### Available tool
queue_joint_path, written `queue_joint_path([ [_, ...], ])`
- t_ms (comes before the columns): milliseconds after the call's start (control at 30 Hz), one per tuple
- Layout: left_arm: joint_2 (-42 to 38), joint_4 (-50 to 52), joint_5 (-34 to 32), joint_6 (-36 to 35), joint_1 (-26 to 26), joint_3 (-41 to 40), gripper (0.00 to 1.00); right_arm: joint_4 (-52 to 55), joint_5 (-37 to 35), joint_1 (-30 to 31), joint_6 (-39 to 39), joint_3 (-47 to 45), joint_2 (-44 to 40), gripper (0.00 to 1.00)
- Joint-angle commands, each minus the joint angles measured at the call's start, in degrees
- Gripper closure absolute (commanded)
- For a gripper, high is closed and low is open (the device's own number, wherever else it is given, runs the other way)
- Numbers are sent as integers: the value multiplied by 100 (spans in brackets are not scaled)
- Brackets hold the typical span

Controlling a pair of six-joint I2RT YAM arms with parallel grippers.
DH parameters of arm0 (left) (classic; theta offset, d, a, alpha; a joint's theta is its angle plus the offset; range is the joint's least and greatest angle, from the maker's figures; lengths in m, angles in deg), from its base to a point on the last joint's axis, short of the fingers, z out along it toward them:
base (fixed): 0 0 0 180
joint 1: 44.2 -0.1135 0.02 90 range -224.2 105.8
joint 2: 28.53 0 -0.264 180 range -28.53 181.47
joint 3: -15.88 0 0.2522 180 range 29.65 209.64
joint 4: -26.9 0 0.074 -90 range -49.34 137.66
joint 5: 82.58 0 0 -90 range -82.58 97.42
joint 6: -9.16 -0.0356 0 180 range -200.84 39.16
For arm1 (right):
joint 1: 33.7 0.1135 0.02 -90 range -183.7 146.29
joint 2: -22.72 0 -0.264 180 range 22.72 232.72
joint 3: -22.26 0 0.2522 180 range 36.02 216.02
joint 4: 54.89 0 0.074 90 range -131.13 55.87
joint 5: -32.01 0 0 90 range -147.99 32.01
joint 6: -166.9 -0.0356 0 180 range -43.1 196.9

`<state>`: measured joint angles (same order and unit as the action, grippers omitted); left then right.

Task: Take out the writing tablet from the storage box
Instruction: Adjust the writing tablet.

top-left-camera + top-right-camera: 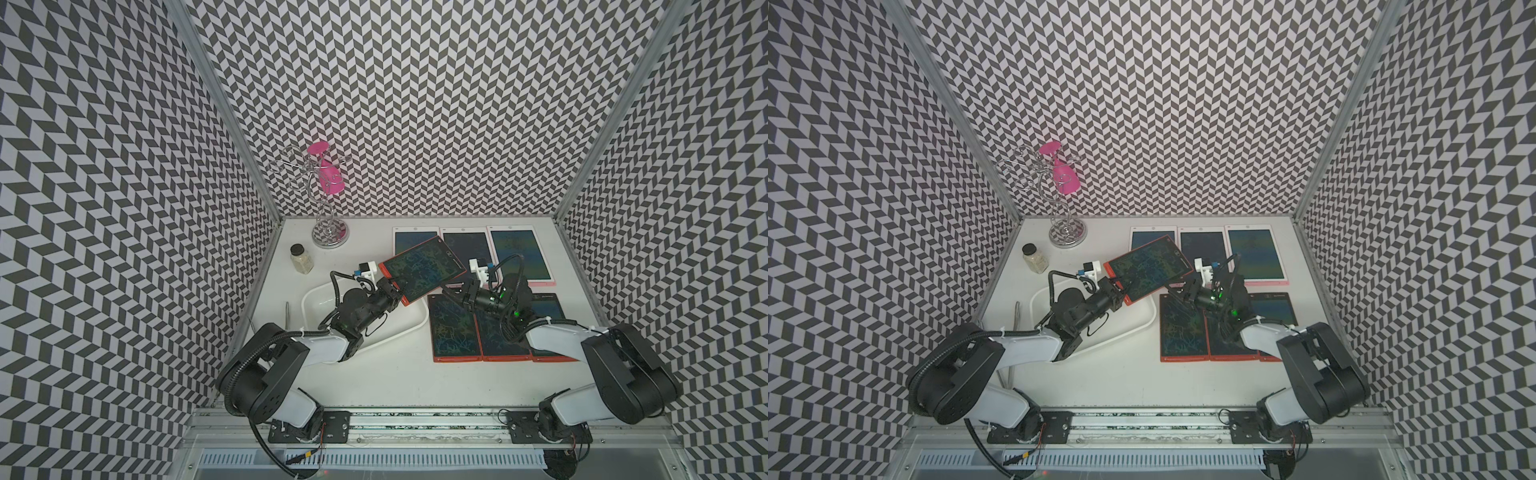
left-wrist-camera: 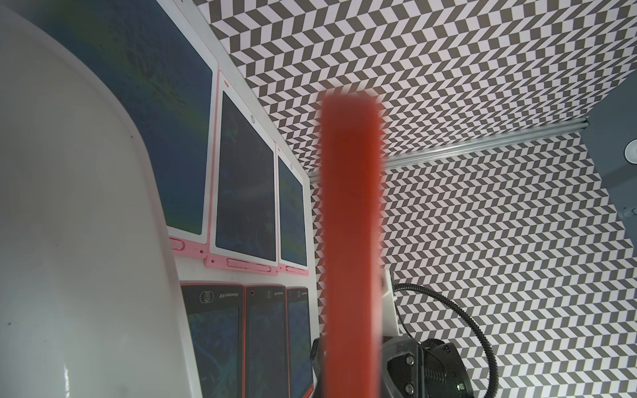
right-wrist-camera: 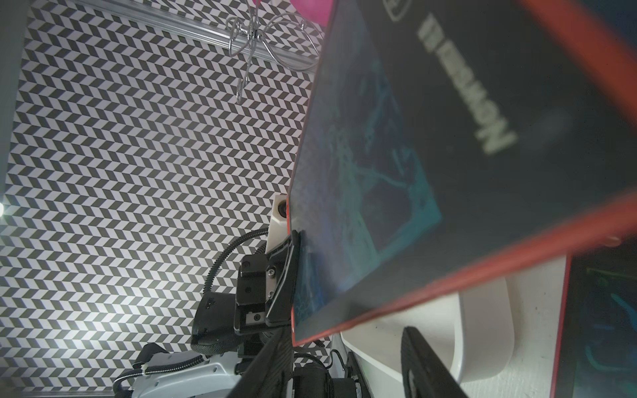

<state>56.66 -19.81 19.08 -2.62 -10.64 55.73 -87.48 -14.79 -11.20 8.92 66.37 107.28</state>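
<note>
left fingers [image 3: 275, 289] pinched writing tablet [image 1: 419, 270] by one edge, clear above storage box [image 1: 318, 305] | right fingers [image 3: 427, 361] spread at its free end, likely for a handover

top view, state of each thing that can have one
held tablet, lifted, tilted
left claw, shut on held tablet
right claw, open, by held tablet's edge
box, no tablet seen inside
jar, upright, capped
pink glass, hung inverted on rack
other tablets, lying flat
</note>
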Motion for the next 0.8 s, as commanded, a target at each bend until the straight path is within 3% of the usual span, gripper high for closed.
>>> queue_joint_path([
  [0,33,-429,-6,89,36,126,100,-342,-73,52,59,307,101,50],
  [367,107,-322,450,176,80,246,100,-641,-1,79,46,611,553,59],
  [767,-16,170,539,162,265,168,100,-59,-163,59,396,1083,685,82],
])
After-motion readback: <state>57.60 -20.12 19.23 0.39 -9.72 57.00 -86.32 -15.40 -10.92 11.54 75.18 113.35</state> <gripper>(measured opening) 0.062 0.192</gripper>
